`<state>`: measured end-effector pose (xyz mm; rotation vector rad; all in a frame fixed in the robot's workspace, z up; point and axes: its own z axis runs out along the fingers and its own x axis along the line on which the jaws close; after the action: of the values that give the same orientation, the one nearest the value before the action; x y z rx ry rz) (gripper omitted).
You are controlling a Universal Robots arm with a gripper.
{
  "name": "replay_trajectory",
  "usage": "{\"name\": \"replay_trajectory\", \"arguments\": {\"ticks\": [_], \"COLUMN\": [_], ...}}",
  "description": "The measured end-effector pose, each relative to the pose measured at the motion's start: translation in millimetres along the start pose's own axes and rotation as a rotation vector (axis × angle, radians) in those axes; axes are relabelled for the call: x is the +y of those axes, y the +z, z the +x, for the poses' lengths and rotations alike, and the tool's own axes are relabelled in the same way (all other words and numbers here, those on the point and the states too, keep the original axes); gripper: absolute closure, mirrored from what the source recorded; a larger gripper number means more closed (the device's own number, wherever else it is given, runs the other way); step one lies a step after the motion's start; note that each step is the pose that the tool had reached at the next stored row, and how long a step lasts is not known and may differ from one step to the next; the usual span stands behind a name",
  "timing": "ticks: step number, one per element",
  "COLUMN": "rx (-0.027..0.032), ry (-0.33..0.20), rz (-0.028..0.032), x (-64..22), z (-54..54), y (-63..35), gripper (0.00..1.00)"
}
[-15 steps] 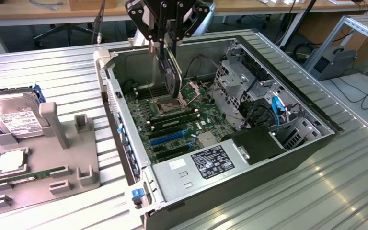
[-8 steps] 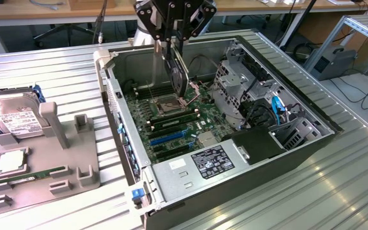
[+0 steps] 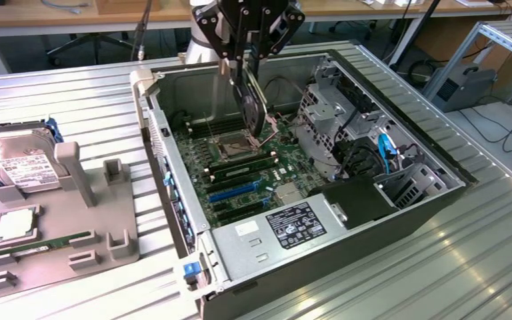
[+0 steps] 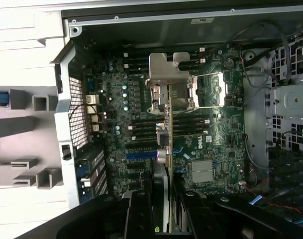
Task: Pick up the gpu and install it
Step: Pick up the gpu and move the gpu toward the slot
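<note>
The gpu, a flat black card with a round fan, hangs upright above the open computer case, over the motherboard's processor socket. My gripper is shut on the card's upper edge. In the wrist view the gpu appears edge-on as a thin strip between my two black fingers, running over the socket and the memory slots. The blue expansion slot lies on the board nearer the case's rear wall, below and apart from the card.
A grey holder tray at the exterior view's left carries a silver hard drive, a processor chip and a green memory stick. Inside the case, a metal drive cage, cables and a power supply crowd the board.
</note>
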<state>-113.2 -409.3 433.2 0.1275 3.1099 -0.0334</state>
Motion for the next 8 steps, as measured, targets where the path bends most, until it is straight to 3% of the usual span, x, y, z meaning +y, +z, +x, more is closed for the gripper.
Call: {"name": "replay_trajectory", "arguments": {"ticks": [8], "rx": [0.0], "ry": [0.0], "rz": [0.0], "x": [0.5], "z": [-4.6], "y": [5.0], "gripper": [0.73]}}
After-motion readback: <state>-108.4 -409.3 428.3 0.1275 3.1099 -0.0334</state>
